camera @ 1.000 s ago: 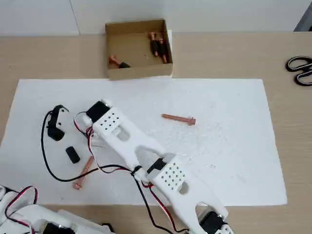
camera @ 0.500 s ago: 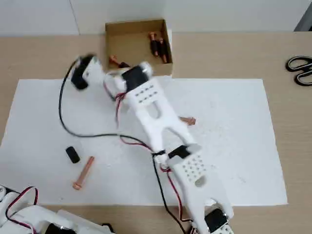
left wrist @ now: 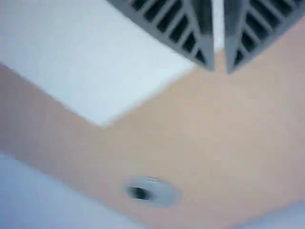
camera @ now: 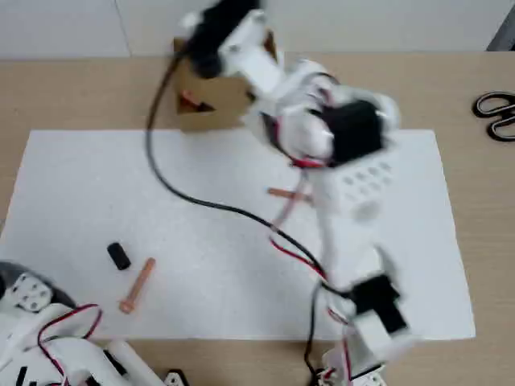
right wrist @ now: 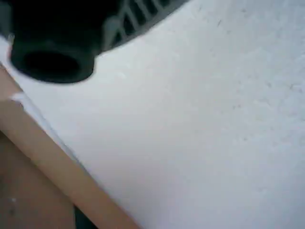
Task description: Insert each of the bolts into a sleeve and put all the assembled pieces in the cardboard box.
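Your left tool (left wrist: 219, 57) hangs over bare table (left wrist: 214, 133) by a corner of the sheet (camera: 80, 177). Its jaws are almost together and empty, so it looks parked out of the way. On the sheet you have a short black sleeve (camera: 119, 256) just beside a copper bolt (camera: 138, 285), close but not touching, probably a pair waiting to be joined. The box (camera: 193, 117) sits at the sheet's far edge, an assembled piece (camera: 191, 102) showing inside. A second bolt (camera: 282, 193), slim and copper, lies mid-sheet, partly under your right arm (camera: 354, 153). The right tool (camera: 225, 36) is over the sheet beside the box; I cannot tell whether it is open or gripping.
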